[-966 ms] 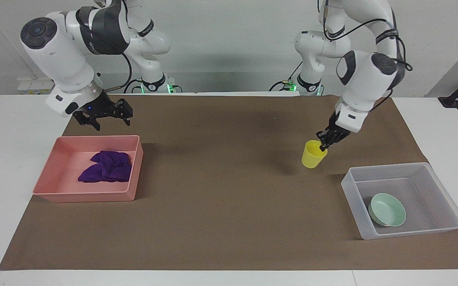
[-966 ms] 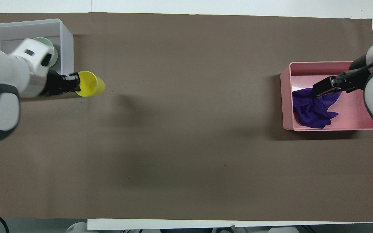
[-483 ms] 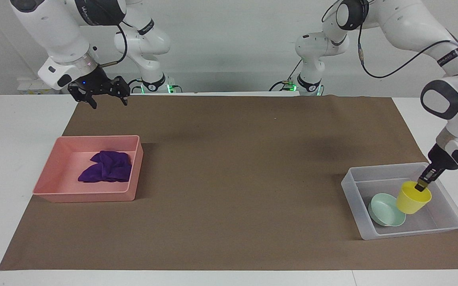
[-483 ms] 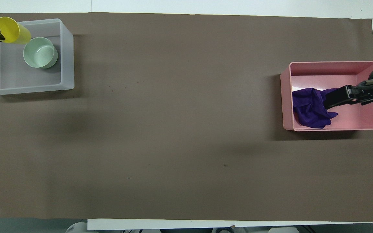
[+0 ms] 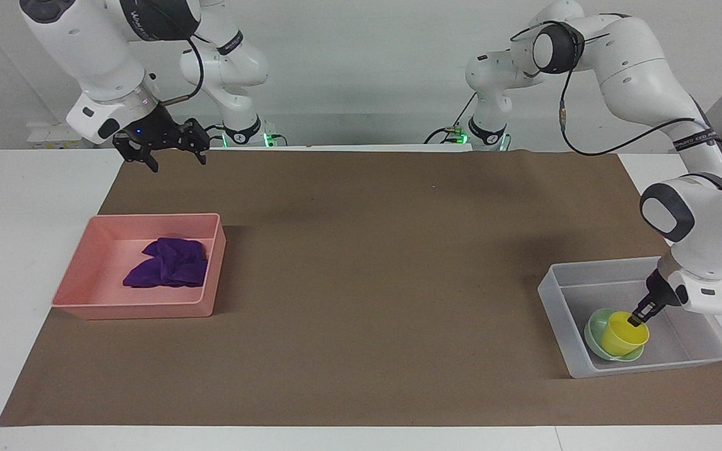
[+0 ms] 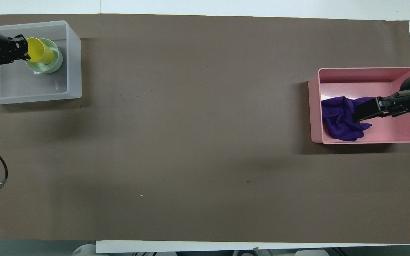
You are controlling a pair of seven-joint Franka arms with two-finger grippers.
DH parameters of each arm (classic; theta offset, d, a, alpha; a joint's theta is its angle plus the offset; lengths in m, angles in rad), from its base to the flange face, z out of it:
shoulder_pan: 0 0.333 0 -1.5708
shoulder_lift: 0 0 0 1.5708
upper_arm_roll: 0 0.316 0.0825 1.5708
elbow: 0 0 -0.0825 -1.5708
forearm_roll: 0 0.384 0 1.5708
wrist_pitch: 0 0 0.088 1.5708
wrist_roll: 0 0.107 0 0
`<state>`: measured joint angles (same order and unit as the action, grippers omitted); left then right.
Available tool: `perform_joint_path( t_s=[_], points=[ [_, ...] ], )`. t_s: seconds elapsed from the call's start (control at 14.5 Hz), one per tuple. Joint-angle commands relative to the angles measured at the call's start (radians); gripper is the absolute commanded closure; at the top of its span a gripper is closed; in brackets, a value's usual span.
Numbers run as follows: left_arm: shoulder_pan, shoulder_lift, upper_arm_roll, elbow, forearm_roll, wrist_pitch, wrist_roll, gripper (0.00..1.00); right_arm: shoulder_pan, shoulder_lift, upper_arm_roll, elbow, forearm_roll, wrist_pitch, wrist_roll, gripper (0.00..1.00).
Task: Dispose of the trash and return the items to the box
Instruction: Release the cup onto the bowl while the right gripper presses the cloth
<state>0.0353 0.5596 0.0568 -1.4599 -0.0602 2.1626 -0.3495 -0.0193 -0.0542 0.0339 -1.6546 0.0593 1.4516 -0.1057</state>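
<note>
**Step in hand: seating the yellow cup in the box**

1. The right gripper [image 5: 177, 164] is waiting, raised over the pink tray. Its jaws are standing released and are holding nothing. Leave this arm parked; it is not obstructing the placement.

2. Toward the right arm's end, the purple cloth [image 5: 168, 265] is lying inside the pink tray [image 5: 135, 311]. The trash part looks done, so you are not needing to disturb it.

3. Farthest out, toward the left arm's end, the clear box [image 5: 558, 313] is holding the mint-green bowl [image 5: 593, 335]. The left gripper [image 5: 635, 321] is reaching down into the box, and its jaws are clenching the rim of the yellow cup [image 5: 623, 335]. The cup is tilting, with its base down in the bowl. Whether the base is bearing fully on the bowl cannot be told.

4. To finish well:
   - Be lowering slowly until the cup's base is clearly resting.
   - Be levelling the wrist, so the cup is standing upright or settling against the bowl's wall rather than tipping out.
   - Release the jaws only then.
   - Withdraw straight up, since one finger is sitting inside the cup and a sideways exit is likely to drag the cup or the light bowl.
</note>
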Motion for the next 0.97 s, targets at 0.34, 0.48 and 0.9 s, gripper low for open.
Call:
perform_joint_path(
  t_s=[0.34, 0.48, 0.9],
  points=[
    [-0.006, -0.212, 0.000, -0.048, 0.020, -0.217, 0.072, 0.00, -0.011, -0.041, 0.006, -0.060, 0.005, 0.004, -0.012, 0.00],
    [-0.024, -0.295, -0.003, -0.051, 0.019, -0.363, 0.162, 0.00, -0.019, -0.047, 0.006, -0.065, -0.001, 0.004, -0.012, 0.00],
    [-0.129, -0.632, -0.014, -0.286, 0.019, -0.458, 0.297, 0.00, -0.022, -0.049, 0.004, -0.068, -0.025, 0.009, -0.015, 0.00]
  ],
)
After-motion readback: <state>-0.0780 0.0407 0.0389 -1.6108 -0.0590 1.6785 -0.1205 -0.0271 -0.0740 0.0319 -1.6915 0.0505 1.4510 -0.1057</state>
